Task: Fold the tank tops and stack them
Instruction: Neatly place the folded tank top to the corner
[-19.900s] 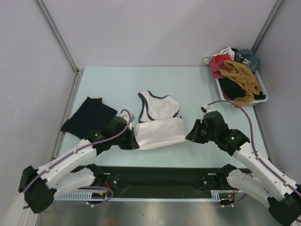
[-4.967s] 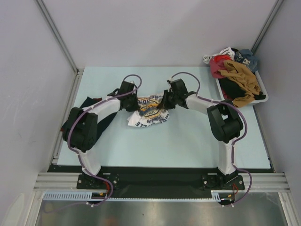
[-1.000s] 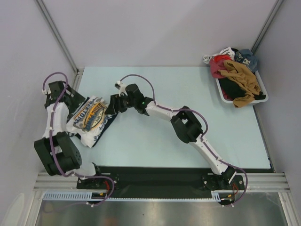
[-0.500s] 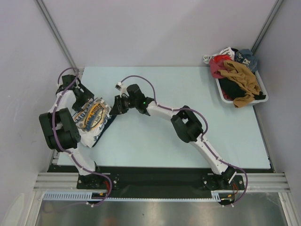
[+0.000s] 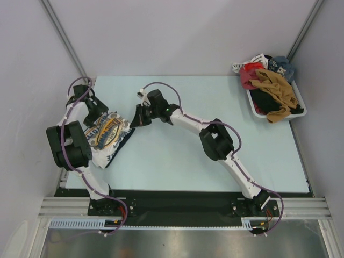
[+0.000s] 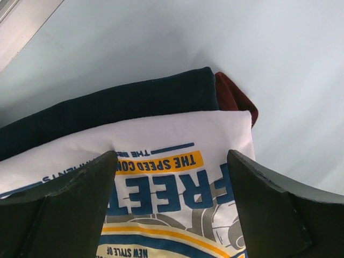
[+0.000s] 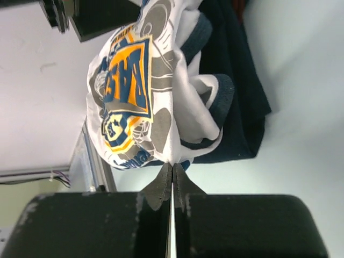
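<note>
Pale blue table (image 5: 177, 161) under the overhead camera, and over at nine o'clock the left gripper (image 6: 171, 161) hangs wide open above the white tank top (image 6: 161, 129), print side up. That top lies on the navy tank top (image 6: 123, 102), with maroon trim (image 6: 234, 99) peeking out at one o'clock in the wrist view. Right gripper (image 7: 172, 183) next, jaws pressed together at the white hem; nipping cloth or merely touching, hard to say. Clothes bin (image 5: 302, 110) sits at two o'clock.
</note>
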Controlling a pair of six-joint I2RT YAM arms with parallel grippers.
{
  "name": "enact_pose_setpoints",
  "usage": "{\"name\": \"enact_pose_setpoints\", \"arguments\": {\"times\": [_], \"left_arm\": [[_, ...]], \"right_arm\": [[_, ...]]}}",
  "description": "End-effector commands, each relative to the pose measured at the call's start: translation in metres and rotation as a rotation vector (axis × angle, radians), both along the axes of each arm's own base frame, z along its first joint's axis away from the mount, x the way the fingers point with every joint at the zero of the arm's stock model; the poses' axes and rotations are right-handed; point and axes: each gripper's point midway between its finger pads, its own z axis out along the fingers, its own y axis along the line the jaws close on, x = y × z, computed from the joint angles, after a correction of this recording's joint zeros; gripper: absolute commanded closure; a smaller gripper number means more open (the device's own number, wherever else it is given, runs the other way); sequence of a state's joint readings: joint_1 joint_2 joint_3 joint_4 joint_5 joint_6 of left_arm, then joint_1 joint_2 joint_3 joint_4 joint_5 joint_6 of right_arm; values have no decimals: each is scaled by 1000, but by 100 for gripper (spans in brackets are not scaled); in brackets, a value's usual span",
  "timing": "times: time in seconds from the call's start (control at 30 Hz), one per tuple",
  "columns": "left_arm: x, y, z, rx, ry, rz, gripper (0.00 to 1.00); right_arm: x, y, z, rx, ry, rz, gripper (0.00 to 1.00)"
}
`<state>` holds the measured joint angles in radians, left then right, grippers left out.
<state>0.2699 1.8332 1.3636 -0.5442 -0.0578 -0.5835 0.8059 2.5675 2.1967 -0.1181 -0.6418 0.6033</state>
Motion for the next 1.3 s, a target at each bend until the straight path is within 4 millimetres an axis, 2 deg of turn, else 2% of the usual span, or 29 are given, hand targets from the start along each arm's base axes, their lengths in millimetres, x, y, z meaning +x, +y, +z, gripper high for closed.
{"name": "enact_pose_setpoints", "arguments": {"times": [0.0,0.2,0.23,0.27,0.4,0.47,0.5,0.6,0.67,0.7,0.73,0.77,0.8,0.83,0.87,0.9,0.93,0.97,1.0,1.03,1.07,1.1,1.13,1.17,1.2,1.23,1.27], "left_arm": [[13,5,13,51,-36,-4,12],[11,7,14,72,-28,-1,12],[11,8,15,75,-27,2,12],[10,7,14,74,-24,0,12],[11,8,16,87,-25,0,12],[10,9,17,89,-23,1,12],[11,9,19,94,-26,-1,12],[11,11,27,105,-33,-1,11],[11,8,39,99,-46,-10,9],[14,10,51,102,-67,-9,8],[14,9,58,106,-75,-13,8],[13,9,77,116,-105,-21,7],[13,8,87,119,-125,-28,7],[11,7,96,122,-141,-34,6],[9,3,113,122,-176,-45,6],[8,1,125,126,-201,-62,6],[6,-2,133,122,-224,-76,6],[2,-10,147,102,-256,-104,5],[-1,-13,150,98,-265,-118,5],[-4,-15,155,96,-276,-124,5],[-7,-30,165,46,-319,-182,5],[-11,-38,162,15,-323,-206,5],[-10,-48,166,-18,-364,-242,5],[-14,-59,177,-48,-418,-280,7],[-22,-84,163,-160,-428,-355,9],[-19,-92,168,-188,-484,-390,11],[-25,-101,176,-213,-528,-417,14]], "right_arm": [[10,-19,59,13,65,-59,100],[20,-27,42,-48,112,-106,100],[19,-28,26,-84,139,-108,100],[21,-27,26,-83,137,-107,100],[24,-24,-2,-91,174,-101,99],[21,-22,-15,-94,192,-84,94],[20,-22,-19,-97,193,-80,86],[17,-23,-28,-112,191,-75,74],[18,-26,-28,-119,178,-77,65],[20,-27,-17,-107,155,-81,55],[19,-34,-25,-125,162,-89,51],[21,-38,-6,-108,125,-100,47],[25,-40,4,-78,89,-108,46],[24,-52,-11,-98,110,-120,45],[23,-56,-2,-72,103,-116,44],[27,-55,27,6,45,-110,44],[26,-60,32,30,41,-104,44],[23,-70,25,31,69,-93,44],[24,-73,30,57,55,-93,45],[26,-77,45,88,19,-92,46],[23,-85,38,78,29,-88,49],[22,-87,41,86,10,-82,51],[20,-90,50,97,-8,-76,53],[19,-95,51,97,-11,-76,62],[14,-100,44,90,-12,-70,65],[11,-103,43,88,-15,-69,69],[8,-107,53,98,-30,-65,71]]}}
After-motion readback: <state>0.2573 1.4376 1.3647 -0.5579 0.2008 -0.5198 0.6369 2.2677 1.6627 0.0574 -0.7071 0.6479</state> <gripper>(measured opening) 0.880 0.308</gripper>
